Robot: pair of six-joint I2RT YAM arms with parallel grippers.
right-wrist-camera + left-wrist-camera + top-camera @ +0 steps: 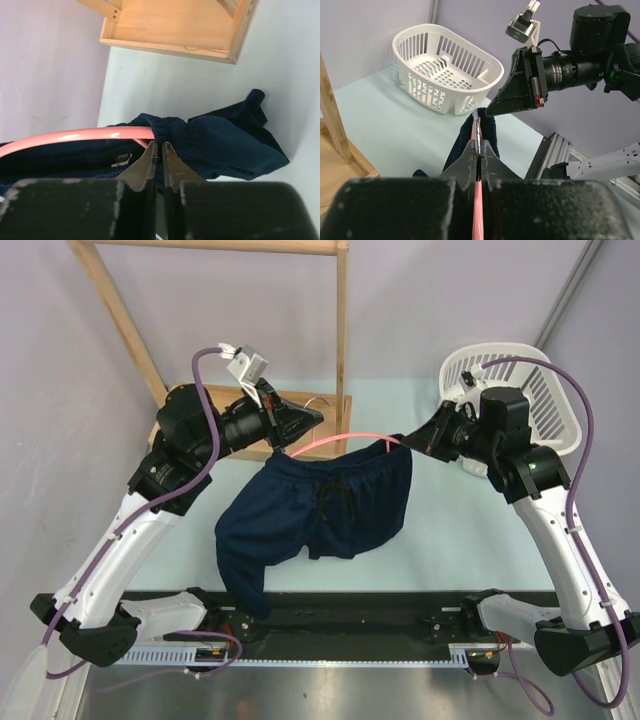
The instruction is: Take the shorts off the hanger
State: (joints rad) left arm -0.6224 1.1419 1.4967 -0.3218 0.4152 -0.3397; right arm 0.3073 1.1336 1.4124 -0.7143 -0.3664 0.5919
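The dark navy shorts [320, 505] hang from the pink-red hanger [345, 440], which is held in the air between my two grippers; one leg droops to the table at the front left. My left gripper [300, 440] is shut on the hanger's left part; in the left wrist view its fingertips [471, 150] clamp the pink bar and metal hook [479, 135]. My right gripper [405, 445] is shut on the shorts' waistband at the hanger's right end. The right wrist view shows the gripper [160, 149], the gathered waistband [200, 137] and the hanger [75, 136].
A white slatted basket [540, 390] stands at the back right, also in the left wrist view [445, 70]. The light wooden rack frame [340, 330] and its base [175, 25] stand at the back left, just behind the left gripper.
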